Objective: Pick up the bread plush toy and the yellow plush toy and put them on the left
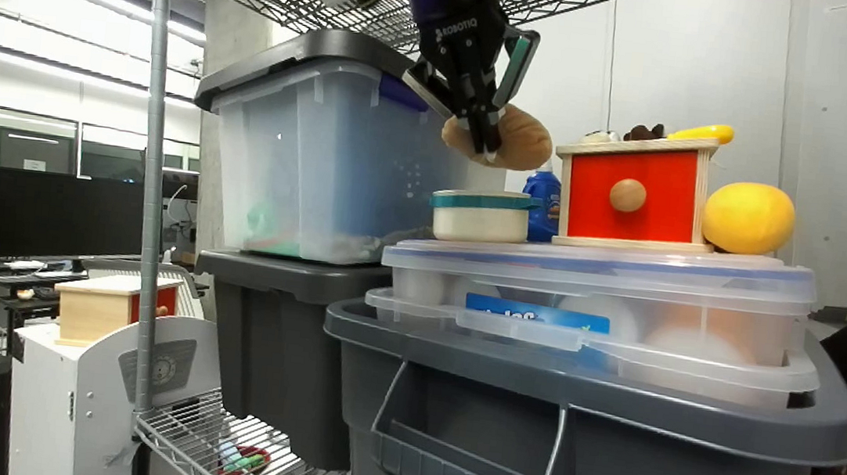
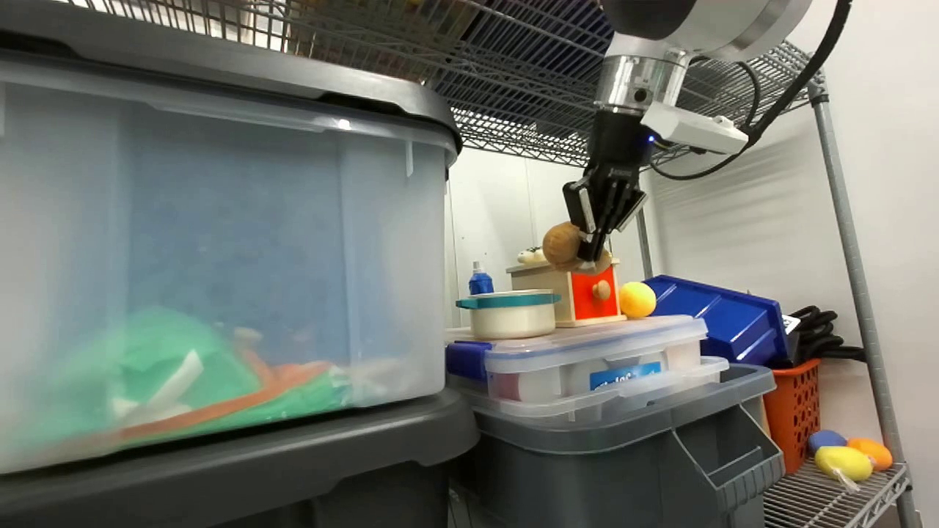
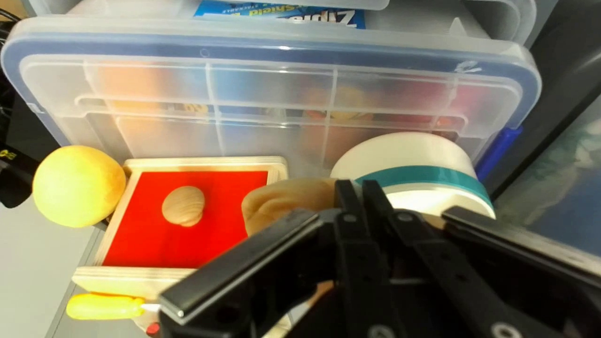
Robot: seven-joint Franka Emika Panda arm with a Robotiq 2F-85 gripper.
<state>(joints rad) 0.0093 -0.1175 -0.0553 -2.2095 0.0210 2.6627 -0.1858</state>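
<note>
My gripper [image 1: 485, 149] is shut on the tan bread plush toy [image 1: 526, 140], which bulges out on both sides of the fingers. Both exterior views show this toy [image 2: 562, 246] held in the air above the level of the white pot. In the wrist view, the black fingertips stand close together, and part of the bread plush toy [image 3: 286, 199] shows on their left; the rest is hidden behind the gripper. The round yellow plush toy [image 1: 750, 218] rests on the clear lidded box, beside the red-fronted wooden box. It also appears at the left of the wrist view [image 3: 77, 186].
A white pot with a teal band [image 1: 481, 216] and the red-fronted wooden box [image 2: 594, 293] stand on the clear lidded box [image 2: 587, 345]. A tall storage bin [image 1: 337, 158] rises beside them. Wire shelving [image 2: 506, 95] hangs above the arm. A yellow-handled item [image 3: 105, 306] lies atop the wooden box.
</note>
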